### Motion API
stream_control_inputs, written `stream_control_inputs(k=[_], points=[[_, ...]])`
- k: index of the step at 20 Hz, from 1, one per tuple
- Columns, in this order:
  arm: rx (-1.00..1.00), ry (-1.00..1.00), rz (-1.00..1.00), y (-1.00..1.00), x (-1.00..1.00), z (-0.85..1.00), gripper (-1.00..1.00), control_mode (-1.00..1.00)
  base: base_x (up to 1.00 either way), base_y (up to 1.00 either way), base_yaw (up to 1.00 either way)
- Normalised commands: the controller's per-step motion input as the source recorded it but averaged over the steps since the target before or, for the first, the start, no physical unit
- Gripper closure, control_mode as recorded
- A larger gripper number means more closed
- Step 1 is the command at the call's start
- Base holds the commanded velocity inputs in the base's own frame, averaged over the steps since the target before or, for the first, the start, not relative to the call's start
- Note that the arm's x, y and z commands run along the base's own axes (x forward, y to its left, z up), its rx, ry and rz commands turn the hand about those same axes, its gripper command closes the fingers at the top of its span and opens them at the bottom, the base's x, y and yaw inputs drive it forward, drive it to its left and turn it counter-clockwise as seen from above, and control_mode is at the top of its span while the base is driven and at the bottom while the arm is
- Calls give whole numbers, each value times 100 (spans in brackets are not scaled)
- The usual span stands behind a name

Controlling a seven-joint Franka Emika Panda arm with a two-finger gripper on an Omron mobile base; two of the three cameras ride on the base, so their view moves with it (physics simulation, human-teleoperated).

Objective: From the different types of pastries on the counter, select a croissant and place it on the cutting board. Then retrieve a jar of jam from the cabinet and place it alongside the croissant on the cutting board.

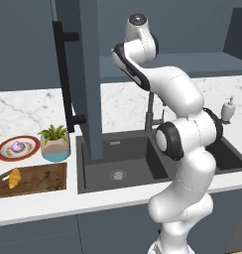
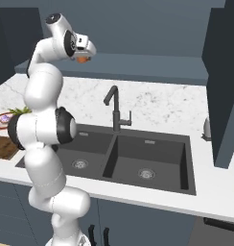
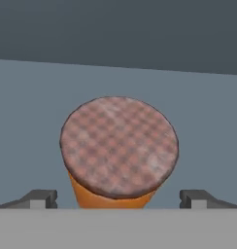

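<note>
The jar of jam (image 3: 119, 146) stands on the cabinet shelf (image 3: 28, 107); its checked brown lid faces me and the orange body shows below it. My gripper (image 3: 118, 200) is open, one fingertip on each side of the jar and neither touching it. From the right base view the gripper (image 2: 84, 54) is raised into the cabinet, right over the orange jar (image 2: 81, 60). The croissant (image 1: 14, 177) lies on the left part of the dark cutting board (image 1: 43, 178). On the counter (image 1: 29, 106), a purple-frosted pastry (image 1: 17, 146) sits on a red-rimmed plate (image 1: 4, 151).
The open cabinet door (image 1: 88, 74) with its black bar handle (image 1: 63, 74) hangs left of the arm, above the sink (image 1: 123, 163). A potted plant (image 1: 55, 143) stands between plate and sink. The faucet (image 2: 114, 108) rises behind the basins, and a soap dispenser (image 1: 227, 110) stands at the right.
</note>
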Motion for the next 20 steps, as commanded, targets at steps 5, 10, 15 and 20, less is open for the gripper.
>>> stream_control_inputs(k=[5, 10, 15, 20], points=[[3, -5, 0, 2, 31, 0, -100, -100, 0, 0, 0], [0, 0, 0, 14, 14, -5, -100, -100, 0, 0, 0], [0, 0, 0, 28, -2, -13, 100, -100, 0, 0, 0], [2, -4, 0, -23, -8, 0, 100, -100, 0, 0, 0]])
